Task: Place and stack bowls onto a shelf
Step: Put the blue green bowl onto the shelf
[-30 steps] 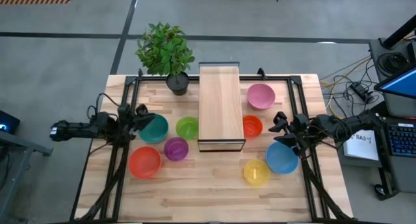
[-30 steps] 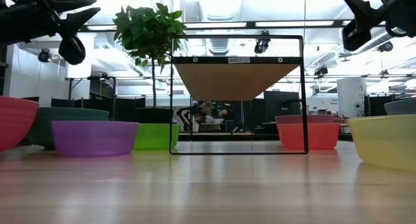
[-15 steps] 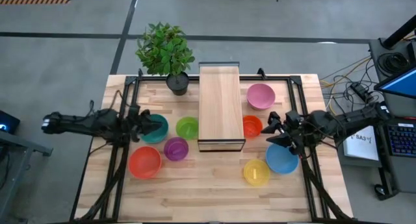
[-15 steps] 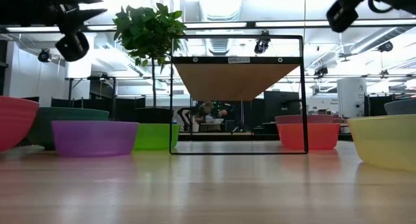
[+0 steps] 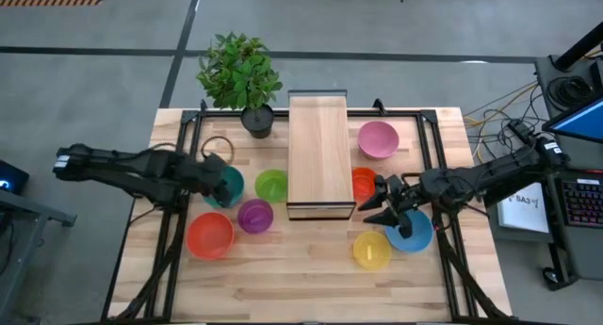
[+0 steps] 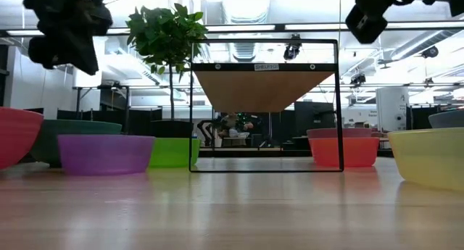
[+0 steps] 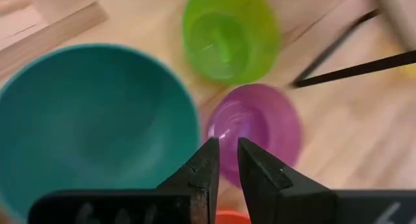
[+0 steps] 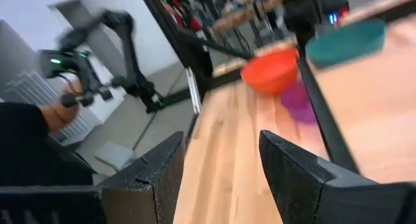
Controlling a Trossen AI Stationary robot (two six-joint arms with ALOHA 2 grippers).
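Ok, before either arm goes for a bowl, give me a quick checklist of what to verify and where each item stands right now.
1. Shelf top free of bowls: ok.
2. Left gripper open enough to take a rim: not ok, fingers nearly shut.
3. Left gripper over the teal bowl: ok.
4. Right gripper open: ok.
5. Right gripper lined up on one bowl: cannot tell; it sits between the orange bowl and blue bowl.
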